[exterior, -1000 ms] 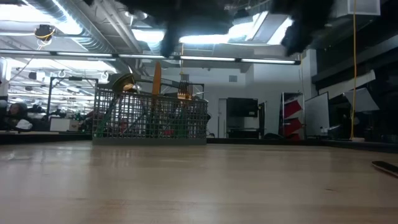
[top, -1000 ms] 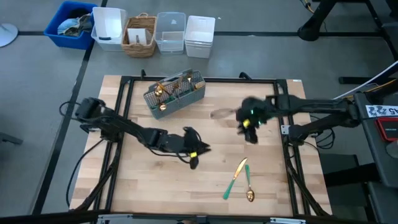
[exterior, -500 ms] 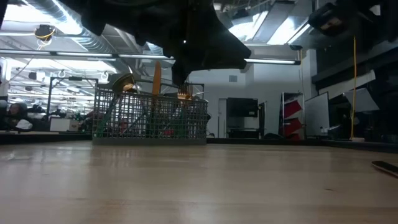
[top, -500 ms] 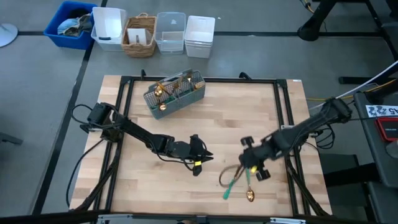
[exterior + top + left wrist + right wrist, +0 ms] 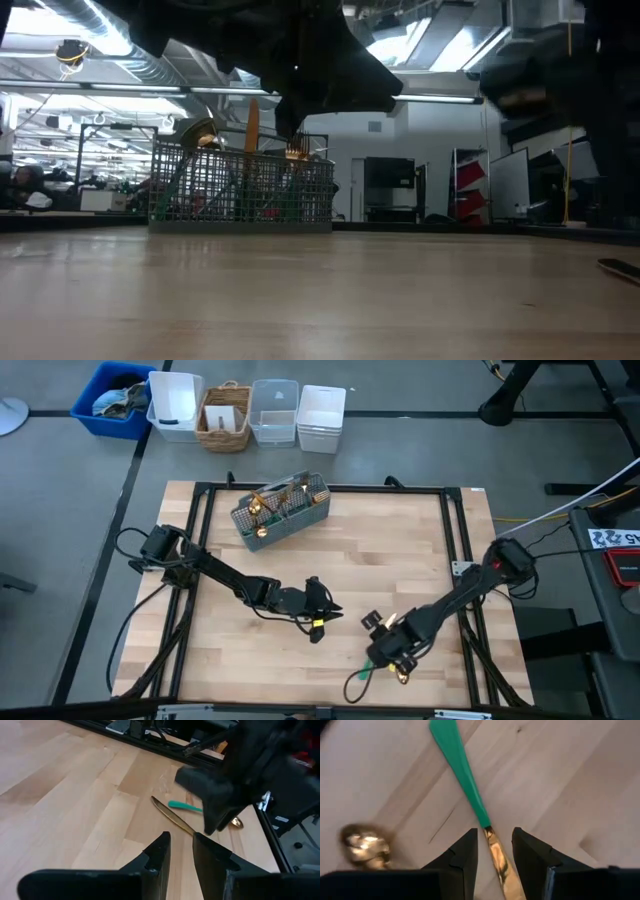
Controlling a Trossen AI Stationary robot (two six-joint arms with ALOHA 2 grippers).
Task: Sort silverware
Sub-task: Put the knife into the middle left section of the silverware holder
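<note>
A knife with a teal-green handle (image 5: 457,765) and a gold blade (image 5: 497,860) lies flat on the wooden table near its front edge. A gold spoon bowl (image 5: 364,845) lies beside it. My right gripper (image 5: 492,837) points down over the knife, open, one finger on each side of the blade where it meets the handle; in the high view it (image 5: 388,658) covers most of the knife (image 5: 358,682). My left gripper (image 5: 181,840) hovers open and empty at mid-table (image 5: 322,625). The grey mesh caddy (image 5: 280,510) stands at the far left with several pieces upright in it.
Black frame rails (image 5: 462,570) run along the table's edges. Beyond the far edge stand a blue bin (image 5: 115,400), a wicker basket (image 5: 225,418) and clear and white tubs (image 5: 322,418). Bare wood lies between the caddy and both grippers.
My right gripper has swung from the table's right middle toward the near edge, sinking and rolling until it points down over the knife. My left gripper sank a little at first and has kept still since.
</note>
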